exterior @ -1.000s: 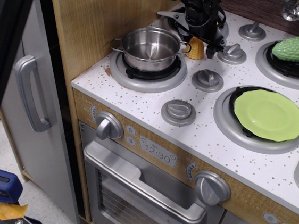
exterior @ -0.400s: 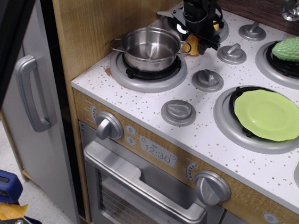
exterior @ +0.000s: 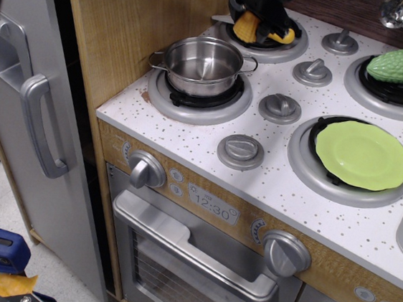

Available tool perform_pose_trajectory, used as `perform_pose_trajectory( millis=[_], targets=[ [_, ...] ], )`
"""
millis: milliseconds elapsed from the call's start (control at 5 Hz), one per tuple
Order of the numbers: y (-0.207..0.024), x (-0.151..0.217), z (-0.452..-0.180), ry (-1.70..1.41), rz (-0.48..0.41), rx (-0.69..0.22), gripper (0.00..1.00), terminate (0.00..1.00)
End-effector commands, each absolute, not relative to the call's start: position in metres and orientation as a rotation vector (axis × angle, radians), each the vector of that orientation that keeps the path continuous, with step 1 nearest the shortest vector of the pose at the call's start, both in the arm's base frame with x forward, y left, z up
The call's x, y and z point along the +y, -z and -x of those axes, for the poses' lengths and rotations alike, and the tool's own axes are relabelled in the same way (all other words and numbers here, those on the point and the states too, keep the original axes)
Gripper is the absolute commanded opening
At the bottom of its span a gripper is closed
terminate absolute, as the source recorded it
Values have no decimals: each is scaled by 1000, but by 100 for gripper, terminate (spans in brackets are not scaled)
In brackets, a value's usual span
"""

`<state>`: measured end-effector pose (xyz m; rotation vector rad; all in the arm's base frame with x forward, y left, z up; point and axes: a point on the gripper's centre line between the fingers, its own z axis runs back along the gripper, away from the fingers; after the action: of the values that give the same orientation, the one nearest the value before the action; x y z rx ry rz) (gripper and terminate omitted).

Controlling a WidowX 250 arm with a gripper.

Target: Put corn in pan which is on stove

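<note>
Across the white speckled toy stove (exterior: 188, 139), I hold the stubby yellow corn cob (exterior: 246, 26) clamped in the black gripper (exterior: 253, 16) at top centre, low over the back-left burner behind the shiny steel pan (exterior: 202, 66).

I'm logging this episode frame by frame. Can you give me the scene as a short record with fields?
gripper: shut on the corn, low over the back-left burner
corn: held, off the stove top
pan: empty, on front-left burner
stove: white speckled top
green plate: on front-right burner
green vegetable: on back-right burner
</note>
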<state>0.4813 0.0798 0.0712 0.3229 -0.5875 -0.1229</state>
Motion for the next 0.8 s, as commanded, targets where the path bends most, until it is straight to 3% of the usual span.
perform_pose_trajectory(
  millis=[0, 200, 400, 600],
  targets=[
    [-132, 91, -466, 80, -366, -640, 0, 0],
    [-123, 98, -444, 23, -355, -640, 0, 0],
    [-112, 101, -430, -17, -335, -635, 100, 0],
    [-100, 102, -419, -41, -313, -667, 100, 0]
  ],
)
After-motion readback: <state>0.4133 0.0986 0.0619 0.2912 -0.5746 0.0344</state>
